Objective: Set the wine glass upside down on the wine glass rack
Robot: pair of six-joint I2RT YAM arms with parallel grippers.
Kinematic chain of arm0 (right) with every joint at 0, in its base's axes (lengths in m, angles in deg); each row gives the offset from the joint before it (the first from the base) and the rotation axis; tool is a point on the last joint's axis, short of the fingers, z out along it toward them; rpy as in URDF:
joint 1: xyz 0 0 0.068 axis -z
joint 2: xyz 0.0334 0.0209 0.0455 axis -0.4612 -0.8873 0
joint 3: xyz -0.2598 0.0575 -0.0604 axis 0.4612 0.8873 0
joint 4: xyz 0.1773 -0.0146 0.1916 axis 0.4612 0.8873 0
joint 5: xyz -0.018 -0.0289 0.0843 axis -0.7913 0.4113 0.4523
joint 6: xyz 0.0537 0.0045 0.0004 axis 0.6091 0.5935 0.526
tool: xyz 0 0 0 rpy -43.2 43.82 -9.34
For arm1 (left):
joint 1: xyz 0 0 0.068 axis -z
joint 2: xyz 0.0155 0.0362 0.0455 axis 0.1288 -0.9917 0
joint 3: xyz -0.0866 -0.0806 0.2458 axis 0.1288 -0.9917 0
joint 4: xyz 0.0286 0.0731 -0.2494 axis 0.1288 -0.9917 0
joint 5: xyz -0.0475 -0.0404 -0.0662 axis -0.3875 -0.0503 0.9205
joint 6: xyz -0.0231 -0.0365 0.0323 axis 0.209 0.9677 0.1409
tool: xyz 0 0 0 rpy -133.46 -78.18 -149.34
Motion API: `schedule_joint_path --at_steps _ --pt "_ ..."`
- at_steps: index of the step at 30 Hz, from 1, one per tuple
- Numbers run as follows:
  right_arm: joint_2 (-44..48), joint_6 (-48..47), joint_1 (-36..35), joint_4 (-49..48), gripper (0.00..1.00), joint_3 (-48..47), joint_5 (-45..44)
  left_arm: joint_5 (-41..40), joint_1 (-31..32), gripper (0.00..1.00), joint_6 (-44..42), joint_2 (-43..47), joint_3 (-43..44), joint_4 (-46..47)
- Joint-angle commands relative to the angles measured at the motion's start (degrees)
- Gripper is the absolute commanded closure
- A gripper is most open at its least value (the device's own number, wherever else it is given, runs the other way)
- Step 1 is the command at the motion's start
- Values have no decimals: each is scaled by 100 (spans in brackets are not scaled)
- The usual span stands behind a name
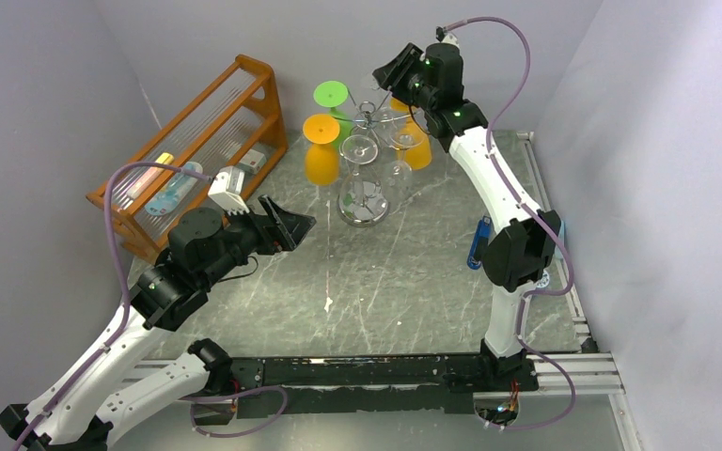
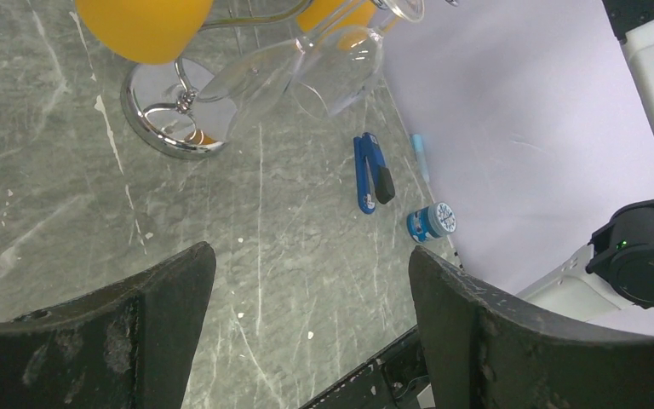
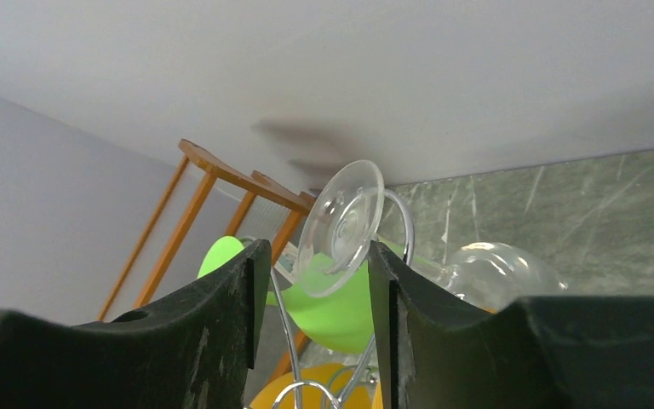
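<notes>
- Wine glass [image 3: 341, 223]: foot up at a curled arm of wine glass rack [image 1: 365, 205]; seating unconfirmed.
- Right fingers [image 3: 221, 341]: narrow, flanking foot; grip cannot be told.
- Left fingers [image 2: 162, 324]: wide, empty.
- Outstanding, likely: release, withdrawal.

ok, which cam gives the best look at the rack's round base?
Left wrist: the rack base is large and sharp, only partly overlapped by hanging glasses. Top external shows it small, beneath a clear glass. Right wrist shows only the rack's upper wires, no base.
</notes>
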Motion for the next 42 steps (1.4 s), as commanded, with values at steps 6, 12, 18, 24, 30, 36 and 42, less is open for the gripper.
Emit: schedule_joint_path --at_steps 6,12,18,24,30,36,42 --pt "-18 -545 -56 474 49 -458 -69 -28 -31 12 21 39 138 -9" --pt "208 -572 -66 472 49 -250 -82 -63 -31 12 -26 34 188 -62" --pt "905 -809 -64 381 44 189 -112 -432 -30 10 -437 24 491 -421" --pt "2425 -1381 -57 217 35 1507 -518 -979 -27 7 -1201 29 987 -933" --pt "4357 -1818 -61 518 11 3547 -1389 -1335 -31 5 -1995 -20 1520 -1495" --pt "6083 -1831 -61 1881 0 4617 -2268 -1483 -28 3 -2460 70 1928 -1904" --pt "6718 -1667 -56 3762 0 4290 -3394 -1539 -29 3 -2660 14 2487 -2288"
